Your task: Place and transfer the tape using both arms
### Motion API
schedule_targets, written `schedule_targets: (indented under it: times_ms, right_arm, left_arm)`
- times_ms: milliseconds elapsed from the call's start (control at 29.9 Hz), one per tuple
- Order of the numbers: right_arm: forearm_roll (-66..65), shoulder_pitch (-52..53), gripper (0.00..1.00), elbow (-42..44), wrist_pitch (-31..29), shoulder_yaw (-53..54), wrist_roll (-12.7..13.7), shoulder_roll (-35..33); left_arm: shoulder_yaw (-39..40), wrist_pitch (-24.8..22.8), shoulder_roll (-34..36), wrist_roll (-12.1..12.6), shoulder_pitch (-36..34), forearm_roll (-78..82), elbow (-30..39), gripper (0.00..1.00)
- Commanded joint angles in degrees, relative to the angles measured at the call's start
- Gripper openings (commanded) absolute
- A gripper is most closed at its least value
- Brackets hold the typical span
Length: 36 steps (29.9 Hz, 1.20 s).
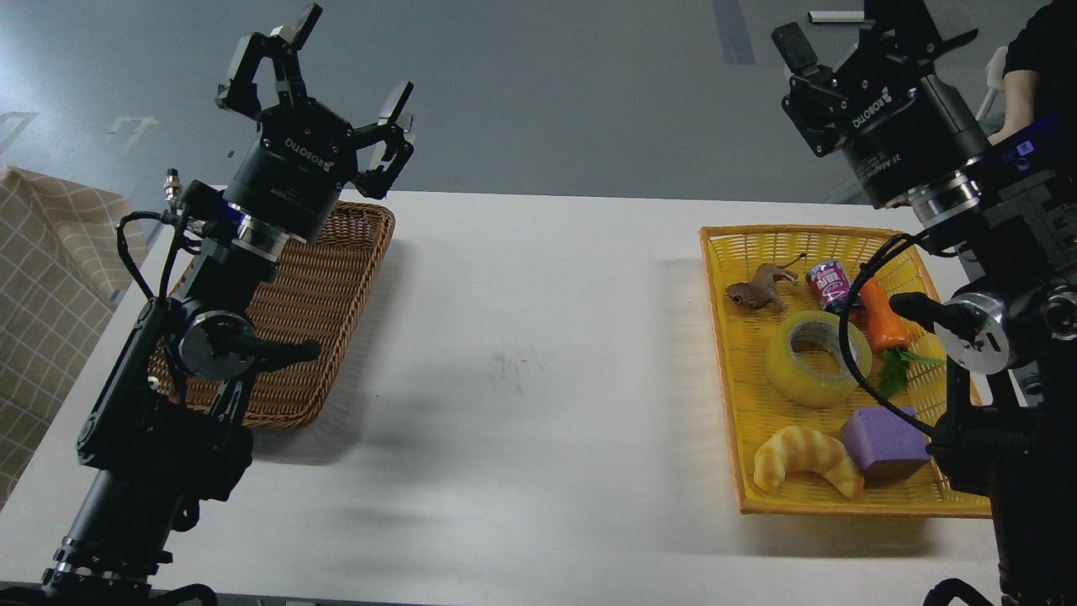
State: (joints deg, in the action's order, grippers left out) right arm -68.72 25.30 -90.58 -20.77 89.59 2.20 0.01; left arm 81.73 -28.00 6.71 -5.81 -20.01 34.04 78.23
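The tape (818, 358), a yellow translucent roll with a pale core, lies flat in the yellow basket (722, 353) on the right of the white table. My right gripper (850, 34) is raised high above the basket's far end, well clear of the tape, its jaws spread open and empty. A cable from the right arm crosses in front of the roll. My left gripper (352, 63) hangs high over the far corner of the brown wicker basket (336, 320) on the left, open with nothing between its fingers.
The yellow basket also holds a toy animal (761, 290), a small can (829, 284), a carrot (885, 318), a purple block (883, 442) and a croissant (806, 461). A checked cloth (42, 278) lies at the left, and a person (1039, 76) stands at the far right.
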Motion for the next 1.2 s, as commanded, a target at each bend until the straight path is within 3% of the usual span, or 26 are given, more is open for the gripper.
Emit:
schedule_targets:
  times_ms: [0,167,1171]
  right_arm:
    - [0.1,-0.2,1.00,-0.1,-0.4,0.0,0.0,0.0]
    - [0.1,-0.3,1.00,-0.1,-0.4,-0.1,0.0,0.0]
    - [0.1,-2.2,1.00,-2.6,-0.9,-1.2,-0.4,0.0]
  left_arm:
    - [-0.4,0.0,-2.0,0.0,-0.2,0.4,-0.1,0.98]
    - [-3.4,2.5,-1.6,0.0,-0.6,0.5,-0.4,0.98]
    - [-3.9,0.0,-1.6,0.3,-0.7,-0.1,-0.2,0.98]
